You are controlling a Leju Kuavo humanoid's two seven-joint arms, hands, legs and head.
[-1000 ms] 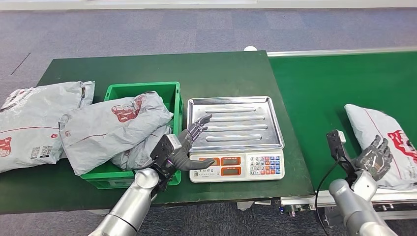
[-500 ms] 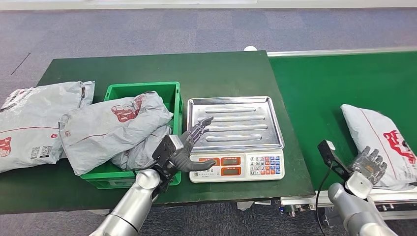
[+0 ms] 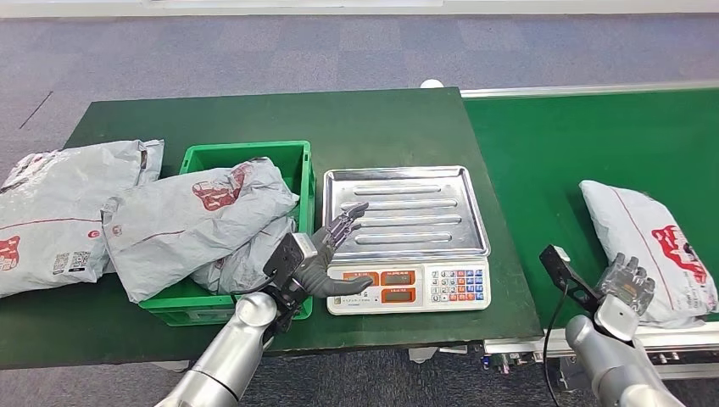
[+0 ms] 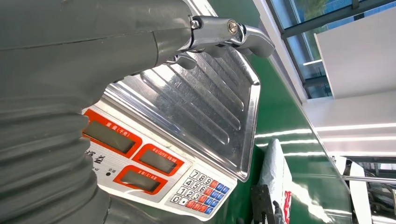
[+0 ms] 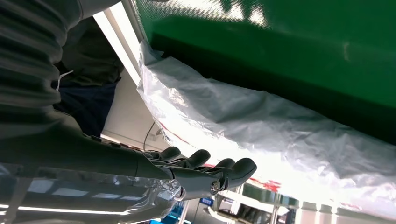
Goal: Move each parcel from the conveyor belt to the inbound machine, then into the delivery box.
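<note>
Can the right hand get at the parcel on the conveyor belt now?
Probably yes. The right hand is open right beside the parcel on the conveyor belt, at its near edge, and nothing stands between them.

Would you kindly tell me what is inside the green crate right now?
The green crate holds grey parcels with red print, piled above its rim and spilling over the left wall. How many lie there, and the crate's floor, are covered.

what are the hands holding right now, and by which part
Nothing. The left hand hovers open over the scale; the right hand is open beside the parcel on the conveyor belt.
</note>
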